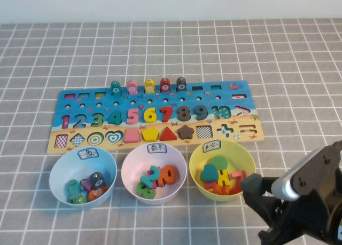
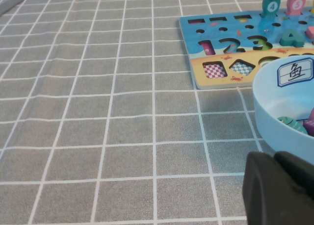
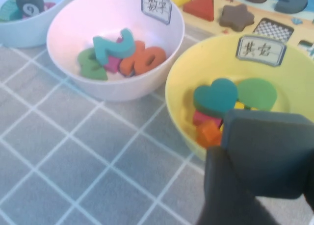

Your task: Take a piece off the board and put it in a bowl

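The board (image 1: 238,96) lies across the middle of the table, with numbers, shape pieces and pegs; two checkered square slots (image 1: 203,132) on its tan strip are empty. The yellow-green bowl (image 1: 195,162) stands in front of the board's right end and holds several coloured shapes. My right gripper (image 1: 256,194) is shut on the dark slate-grey square piece (image 3: 267,154) and holds it just above the bowl's near right rim (image 3: 171,95). My left gripper (image 2: 282,190) is shut and empty, low over the cloth beside the light blue bowl (image 2: 274,112). It is out of the high view.
A pale pink bowl (image 1: 128,167) with numbers stands in the middle and a light blue bowl (image 1: 56,173) with fish pieces on the left, all in a row close to the board's front edge. A grey checked cloth (image 1: 160,223) covers the table.
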Controlling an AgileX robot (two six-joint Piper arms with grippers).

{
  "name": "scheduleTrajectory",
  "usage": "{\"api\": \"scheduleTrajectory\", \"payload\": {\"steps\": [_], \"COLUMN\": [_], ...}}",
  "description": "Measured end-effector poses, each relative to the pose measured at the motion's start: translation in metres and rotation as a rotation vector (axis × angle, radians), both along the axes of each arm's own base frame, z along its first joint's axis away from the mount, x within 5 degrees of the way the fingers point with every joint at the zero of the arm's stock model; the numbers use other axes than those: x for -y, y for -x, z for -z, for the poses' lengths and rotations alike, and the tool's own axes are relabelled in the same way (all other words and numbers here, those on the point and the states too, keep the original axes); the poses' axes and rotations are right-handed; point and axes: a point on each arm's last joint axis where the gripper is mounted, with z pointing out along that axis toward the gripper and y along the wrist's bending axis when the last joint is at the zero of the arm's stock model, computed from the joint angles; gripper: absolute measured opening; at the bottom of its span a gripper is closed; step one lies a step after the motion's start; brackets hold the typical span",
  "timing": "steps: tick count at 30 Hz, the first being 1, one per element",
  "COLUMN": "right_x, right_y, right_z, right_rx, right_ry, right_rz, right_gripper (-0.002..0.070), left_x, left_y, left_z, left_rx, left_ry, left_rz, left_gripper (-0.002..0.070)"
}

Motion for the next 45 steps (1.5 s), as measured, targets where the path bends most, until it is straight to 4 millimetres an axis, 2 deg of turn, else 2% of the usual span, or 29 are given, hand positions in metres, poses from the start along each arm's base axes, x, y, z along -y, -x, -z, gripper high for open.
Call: {"api": "scheduleTrajectory", "payload": {"steps": [6,14,25,35,45], "right_x": [-0.002,-0.007,-0.010,-0.023,-0.040], "right_y": [-0.002,-0.007,-0.010,-0.023,-0.040], "right_z": [0.006,0.025,0.022,-0.001,-0.046], "right_rx": [0.003,-0.056,-0.059,-0.125,-0.191], "right_ry": [0.000,0.056,0.040,0.048,0.053], "right_rz": [-0.002,-0.003,0.006,0.031,0.057], "right_gripper": [0.0288,0.0288,0.0288,0.0288,0.0288], "left_x": [0.000,0.000,0.000,0.000,0.000], "left_y": [0.000,0.000,0.000,0.000,0.000], "left_z": [0.000,0.000,0.000,0.000,0.000], "left_rx": [0.000,0.000,0.000,0.000,0.000], "left_ry": [0.000,0.000,0.000,0.000,0.000], "left_rz": [0.000,0.000,0.000,0.000,0.000], "left_gripper": [-0.0004,-0.0004,-0.0004,-0.0004,-0.0004]}}
